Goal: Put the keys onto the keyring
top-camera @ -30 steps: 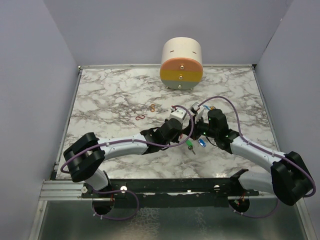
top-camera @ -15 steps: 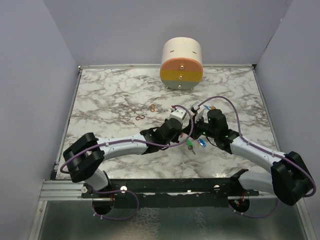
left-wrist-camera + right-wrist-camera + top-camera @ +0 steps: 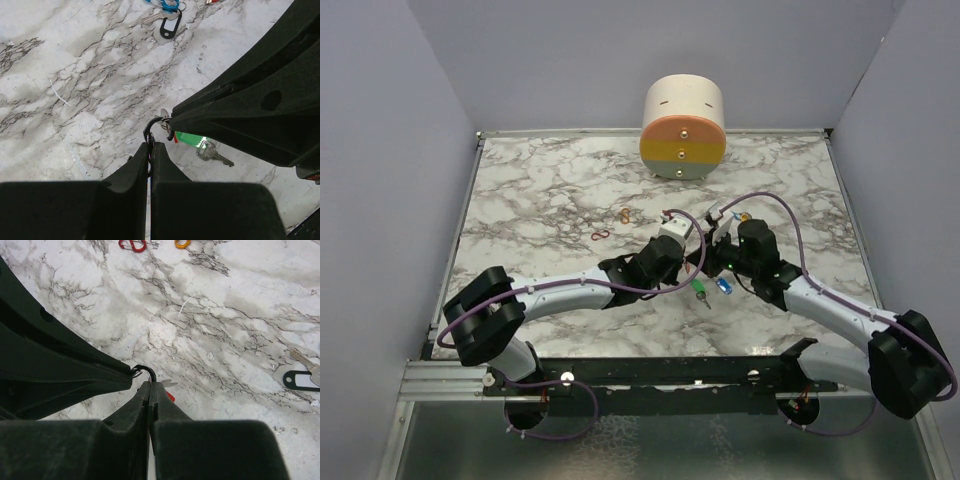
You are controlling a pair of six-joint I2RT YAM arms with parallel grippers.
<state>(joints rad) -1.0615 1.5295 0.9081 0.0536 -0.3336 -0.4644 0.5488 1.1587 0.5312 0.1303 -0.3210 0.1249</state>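
Little has shifted since a second ago: the right arm point(image 3: 830, 310) has eased slightly outward, while both grippers stay nose to nose over the middle of the worktop point(image 3: 540, 200). The left gripper point(image 3: 151, 145) is clenched on the thin dark keyring point(image 3: 150, 131), and the right gripper point(image 3: 150, 385) pinches the same ring from the other side. A green key point(image 3: 192, 139) and a red key point(image 3: 170, 396) sit just under the ring; whether either is already threaded on I cannot tell. A blue key point(image 3: 723, 284) lies close beside the green one. A black key point(image 3: 300, 380) lies on the worktop well apart, plainly not on the ring. I judge the task barely begun, with most keys left to thread
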